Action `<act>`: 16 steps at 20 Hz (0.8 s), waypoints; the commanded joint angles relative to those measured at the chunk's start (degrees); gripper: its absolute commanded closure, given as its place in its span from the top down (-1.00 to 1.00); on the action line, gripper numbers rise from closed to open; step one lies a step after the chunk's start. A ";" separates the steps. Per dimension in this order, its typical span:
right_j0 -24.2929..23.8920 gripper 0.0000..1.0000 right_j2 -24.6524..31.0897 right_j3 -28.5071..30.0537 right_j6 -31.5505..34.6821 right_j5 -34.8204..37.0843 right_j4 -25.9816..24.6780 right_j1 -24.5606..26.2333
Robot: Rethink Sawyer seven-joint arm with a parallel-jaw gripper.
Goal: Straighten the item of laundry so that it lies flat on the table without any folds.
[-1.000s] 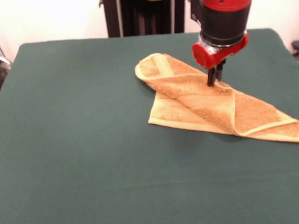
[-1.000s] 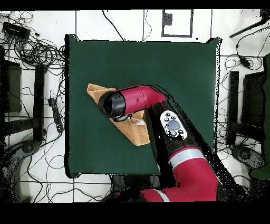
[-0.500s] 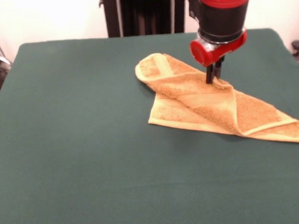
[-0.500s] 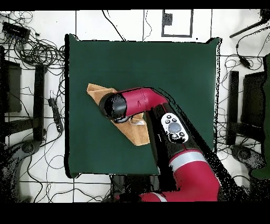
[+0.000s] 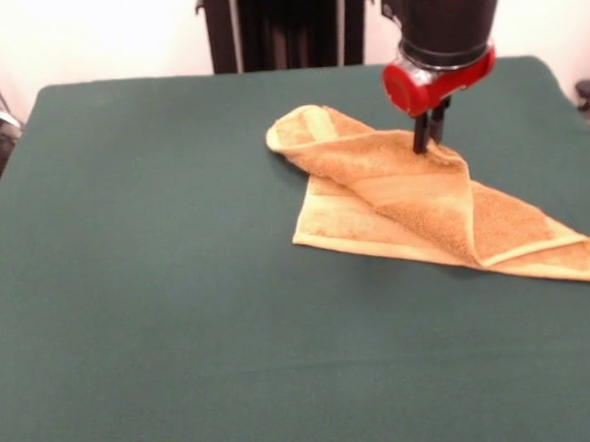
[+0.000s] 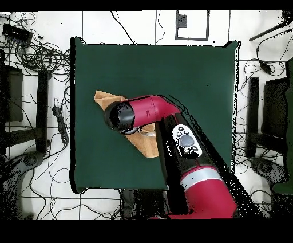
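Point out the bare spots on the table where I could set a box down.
The table is bare across the whole near strip and the camera's left half. The towel crowds the right-centre, with the gripper at its upper fold.

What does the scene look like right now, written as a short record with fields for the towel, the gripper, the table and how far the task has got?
towel: golden-orange towel, folded over itself diagonally, one layer raised into a peak at the gripper
gripper: gripper pointing down, shut on the towel's upper fold, seen in the front view; hidden under the arm in the overhead view
table: dark green table, towel lies toward its right side in the front view
task state: not flat, folds remain
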 commanded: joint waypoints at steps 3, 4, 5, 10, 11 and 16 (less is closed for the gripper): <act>3.38 -1.00 -0.52 5.67 12.69 -4.13 3.38 0.98; 3.59 -1.00 -0.71 5.72 13.09 -4.37 3.49 0.95; 3.84 -1.00 -0.96 5.84 13.35 -4.69 3.50 0.90; 4.40 -1.00 -1.65 6.67 13.76 -6.20 4.37 0.76; 4.47 -1.00 -1.71 6.72 13.51 -6.33 4.55 0.77; 4.98 -1.00 -2.12 7.23 13.26 -6.78 5.50 0.31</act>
